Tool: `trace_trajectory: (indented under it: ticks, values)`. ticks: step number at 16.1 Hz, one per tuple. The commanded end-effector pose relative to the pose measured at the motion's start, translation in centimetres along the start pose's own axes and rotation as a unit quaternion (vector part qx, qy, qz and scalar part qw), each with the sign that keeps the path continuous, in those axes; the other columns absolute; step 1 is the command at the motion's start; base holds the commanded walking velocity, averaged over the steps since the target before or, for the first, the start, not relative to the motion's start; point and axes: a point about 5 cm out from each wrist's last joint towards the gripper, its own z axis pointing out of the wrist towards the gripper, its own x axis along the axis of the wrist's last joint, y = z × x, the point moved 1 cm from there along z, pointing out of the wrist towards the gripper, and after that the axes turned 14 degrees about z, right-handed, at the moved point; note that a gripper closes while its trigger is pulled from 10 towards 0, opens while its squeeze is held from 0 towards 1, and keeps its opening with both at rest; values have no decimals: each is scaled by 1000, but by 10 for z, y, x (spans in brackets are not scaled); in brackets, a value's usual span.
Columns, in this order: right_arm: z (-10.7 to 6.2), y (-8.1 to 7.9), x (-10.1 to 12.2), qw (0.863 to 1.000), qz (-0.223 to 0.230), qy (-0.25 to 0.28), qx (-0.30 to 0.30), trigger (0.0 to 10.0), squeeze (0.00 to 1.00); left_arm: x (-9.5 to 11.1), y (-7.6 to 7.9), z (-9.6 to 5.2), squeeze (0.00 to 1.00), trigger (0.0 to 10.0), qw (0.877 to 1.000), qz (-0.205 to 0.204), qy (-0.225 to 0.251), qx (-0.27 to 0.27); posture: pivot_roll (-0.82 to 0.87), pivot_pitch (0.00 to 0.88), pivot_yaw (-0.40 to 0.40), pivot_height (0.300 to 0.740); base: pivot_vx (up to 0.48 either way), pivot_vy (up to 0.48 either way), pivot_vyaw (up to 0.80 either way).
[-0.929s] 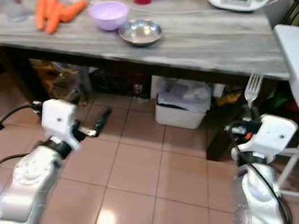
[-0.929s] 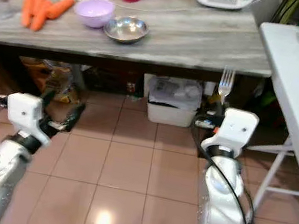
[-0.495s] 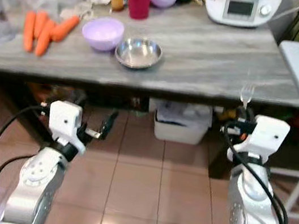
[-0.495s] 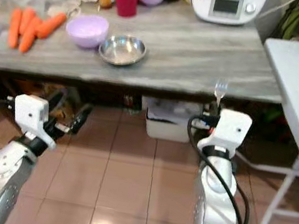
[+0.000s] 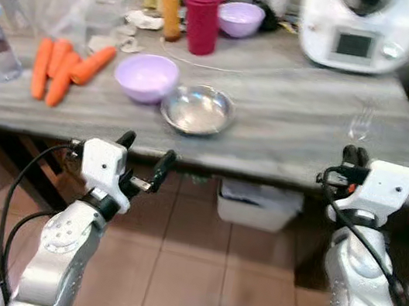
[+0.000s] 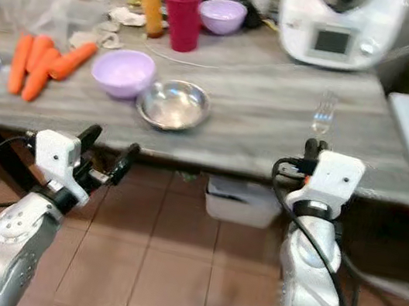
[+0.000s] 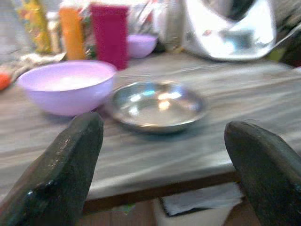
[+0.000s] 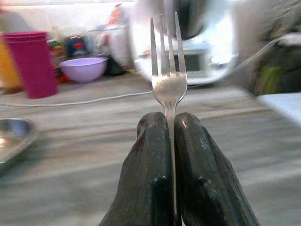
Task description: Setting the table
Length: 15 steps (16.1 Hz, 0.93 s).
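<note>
Fork [image 8: 168, 80] tines now standing above the table [image 5: 287, 128] edge, right of frame; my right gripper [image 8: 169, 141] is pinching its silver handle upright, left gripper [image 7: 160, 155] gaping wide.

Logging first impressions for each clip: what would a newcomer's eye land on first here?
Probably the fork, held upright with tines up by the right gripper at the near edge of the grey table. Next, the steel bowl beside a lilac bowl near the table's middle, with carrots at its left end. The left gripper hangs open in front of the table edge.
</note>
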Motion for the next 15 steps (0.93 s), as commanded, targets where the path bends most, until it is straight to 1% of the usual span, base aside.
trace_trajectory:
  ticks: [1,7,8,9,12,13,14,15]
  values:
    - [0,0,5,1000,-3,8,4,10000,0,1,1,1,0,10000,1000,1,1,-3,-150,136,72,740,480,0,0]
    - [1,-1,3,1000,6,5,6,10000,0,0,2,-3,0,10000,1000,1,-3,1,-138,136,67,740,456,0,0]
    - [1,-2,3,1000,8,4,6,10000,0,0,1,-4,0,10000,1000,1,-3,4,-136,139,67,740,0,0,0]
    - [1,-5,1,1000,11,1,10,10000,0,-2,-1,-9,0,10000,1000,16,-8,3,-134,141,66,740,0,0,0]
    - [-1,-4,-3,1000,13,-8,6,10000,0,-4,-6,-22,0,10000,999,37,-14,6,-124,153,71,740,0,0,0]
    - [-3,-4,-4,1000,15,-11,3,10000,0,-6,-7,-31,0,10000,999,45,-21,6,-119,158,76,740,0,0,0]
    - [-4,-4,-5,1000,16,-12,1,10000,0,-7,-8,-35,0,10000,999,48,-24,7,-119,158,77,740,0,0,0]
    - [-7,-5,-7,1000,18,-15,-1,10000,0,-9,-8,-44,0,10000,998,58,-33,5,-114,160,78,740,0,0,0]
